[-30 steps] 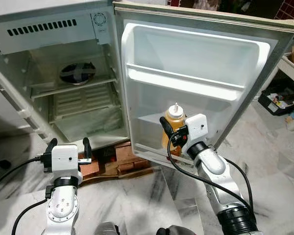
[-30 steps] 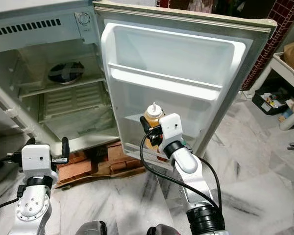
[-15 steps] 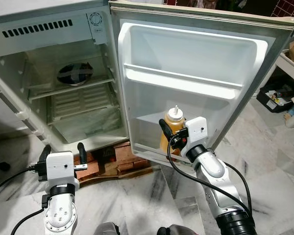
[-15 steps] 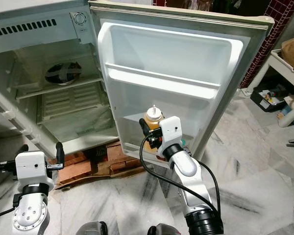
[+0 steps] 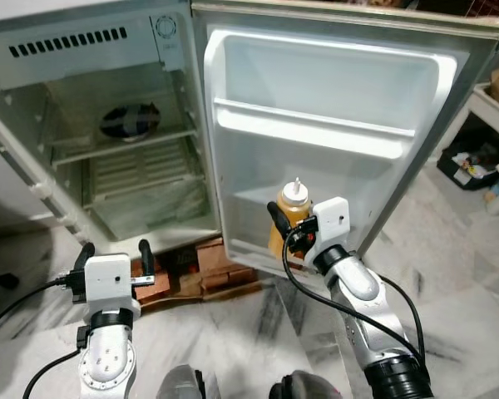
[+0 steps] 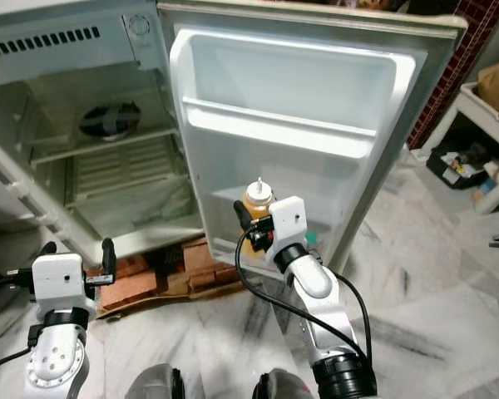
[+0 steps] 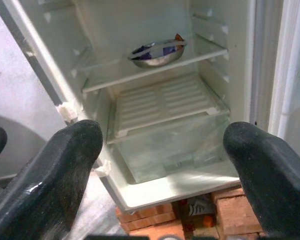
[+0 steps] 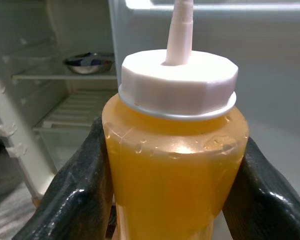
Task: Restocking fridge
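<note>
Two silver arms with rounded, jointed segments were seen, each ending in a white box-shaped wrist housing. The left gripper (image 5: pixel 113 251) and the right gripper (image 5: pixel 284 226) were each fitted with two long black fingers (image 7: pixel 60 175), glossy and rounded at the tips. Black cables were looped from each wrist housing down along the arms. Small screws were set in a ring on the left arm's round joint, and a black collar was fitted at the base of the right arm.
</note>
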Motion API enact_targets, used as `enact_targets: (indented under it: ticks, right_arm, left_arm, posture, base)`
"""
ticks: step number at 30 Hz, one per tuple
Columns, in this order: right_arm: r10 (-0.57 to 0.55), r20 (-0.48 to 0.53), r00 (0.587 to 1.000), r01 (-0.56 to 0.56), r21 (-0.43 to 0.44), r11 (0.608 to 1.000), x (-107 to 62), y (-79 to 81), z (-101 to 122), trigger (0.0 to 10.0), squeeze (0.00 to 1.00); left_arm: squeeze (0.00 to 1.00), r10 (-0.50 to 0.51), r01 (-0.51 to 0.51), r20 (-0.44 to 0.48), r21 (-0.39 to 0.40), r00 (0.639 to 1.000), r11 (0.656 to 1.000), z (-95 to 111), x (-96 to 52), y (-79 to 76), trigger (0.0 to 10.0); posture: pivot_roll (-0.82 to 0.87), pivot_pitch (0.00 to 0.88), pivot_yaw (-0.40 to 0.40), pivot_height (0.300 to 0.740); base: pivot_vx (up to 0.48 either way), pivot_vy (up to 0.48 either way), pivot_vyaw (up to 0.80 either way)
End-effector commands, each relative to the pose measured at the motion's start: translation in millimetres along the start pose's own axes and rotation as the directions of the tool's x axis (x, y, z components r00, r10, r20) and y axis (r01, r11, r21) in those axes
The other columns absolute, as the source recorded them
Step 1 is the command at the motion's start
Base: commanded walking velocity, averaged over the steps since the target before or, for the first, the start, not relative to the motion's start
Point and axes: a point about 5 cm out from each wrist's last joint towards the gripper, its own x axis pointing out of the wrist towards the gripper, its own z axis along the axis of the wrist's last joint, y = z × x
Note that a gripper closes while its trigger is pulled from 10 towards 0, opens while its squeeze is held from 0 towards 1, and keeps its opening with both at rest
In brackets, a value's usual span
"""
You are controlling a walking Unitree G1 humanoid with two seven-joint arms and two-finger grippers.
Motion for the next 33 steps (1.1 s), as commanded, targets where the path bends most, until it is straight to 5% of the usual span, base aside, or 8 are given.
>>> enact_targets:
  ticks: [1, 33]
  right_arm:
    - [0.015, 0.015, 1.0, -0.015, -0.001, 1.0, 0.9, 2.0, 3.4, 10.0, 0.0]
    - [0.002, 0.036, 0.999, -0.003, 0.025, 1.0, 8.3, 3.1, 5.5, 10.0, 0.0]
  left_arm:
    - [0.0, 0.004, -0.004, -0.007, 0.006, 1.0, 1.0, 0.1, 0.2, 2.2, 10.0]
    - [0.0, -0.028, 0.028, 0.009, -0.021, 1.0, 0.999, 8.0, 11.5, 7.1, 10.0]
  posture:
    - [0.02, 0.123, 0.004, 0.637]
    - [0.02, 0.122, -0.01, 0.637]
  base:
    - [0.0, 0.0, 0.0]
    - [0.008, 0.0, 0.0]
